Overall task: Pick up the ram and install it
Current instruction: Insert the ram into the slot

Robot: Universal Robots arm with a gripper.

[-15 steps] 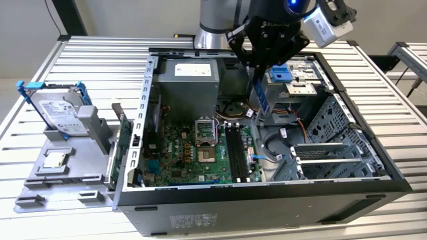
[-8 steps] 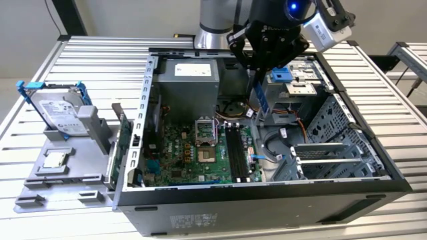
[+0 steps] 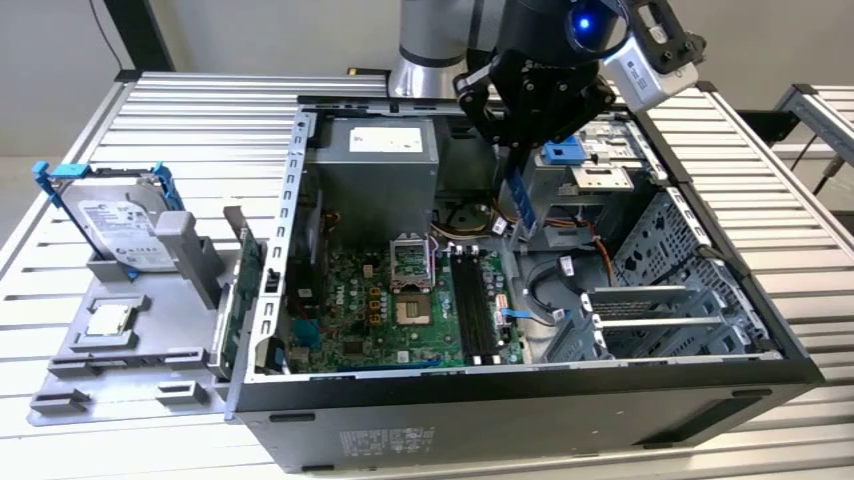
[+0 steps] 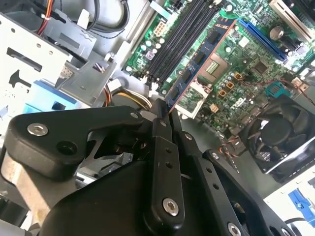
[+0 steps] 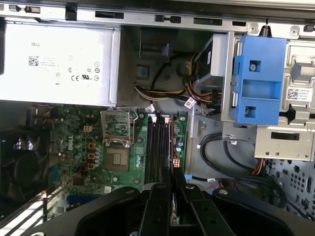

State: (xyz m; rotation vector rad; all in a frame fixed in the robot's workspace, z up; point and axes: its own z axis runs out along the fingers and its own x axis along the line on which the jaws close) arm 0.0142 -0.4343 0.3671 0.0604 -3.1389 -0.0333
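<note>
My gripper [image 3: 517,160] hangs over the open computer case [image 3: 534,400], shut on the top end of the ram [image 3: 522,205]. The ram is a thin blue-green stick, held upright and pointing down into the case. Its lower end hovers above the long black memory slots [image 3: 474,295] on the green motherboard [image 3: 347,300], a little toward the exterior view's right of them. In the second wrist view the ram [image 4: 202,59] reaches out from the black fingers [image 4: 162,128] beside the slots [image 4: 182,34]. In the first wrist view the ram [image 5: 171,147] shows edge-on over the slots [image 5: 157,142].
A silver hard drive [image 3: 120,225] with blue brackets stands on a grey stand at the exterior view's left. Inside the case are the power supply [image 5: 54,61], a blue drive bracket [image 5: 258,81], the processor socket [image 5: 116,142], loose cables [image 5: 221,152] and a fan [image 4: 280,132].
</note>
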